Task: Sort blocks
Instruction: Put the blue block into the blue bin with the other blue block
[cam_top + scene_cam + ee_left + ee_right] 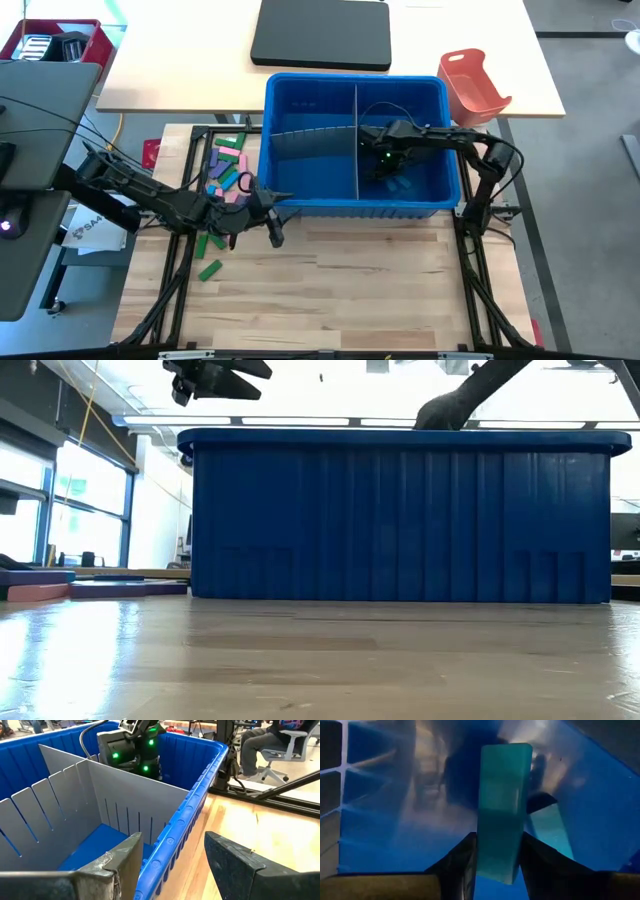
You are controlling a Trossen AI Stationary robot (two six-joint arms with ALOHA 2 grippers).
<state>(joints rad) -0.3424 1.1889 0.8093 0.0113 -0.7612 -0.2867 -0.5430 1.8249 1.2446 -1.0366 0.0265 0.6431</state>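
Green block [501,810] clamped in right hand [497,862]

One blue bin [300,205], two grey dividers [356,140], one orange-red tray [475,85], two end effectors, a dozen-odd blocks [228,165] in a pile, one green block [502,810] held.

Overhead light evenly brightening high view; soft shadows lying under arms on wooden table [350,280]. Low view fighting strong backlight: ceiling strips and windows [70,490] blowing out white, blue bin [400,515] wall looking dark, glare spreading over near tabletop, foreground going soft. Left wrist view staying bright; near fingers [125,865] blurring. Right wrist view dim, blue-tinted, hazy reflections smearing bin wall; held green block [502,810] slightly blurred.
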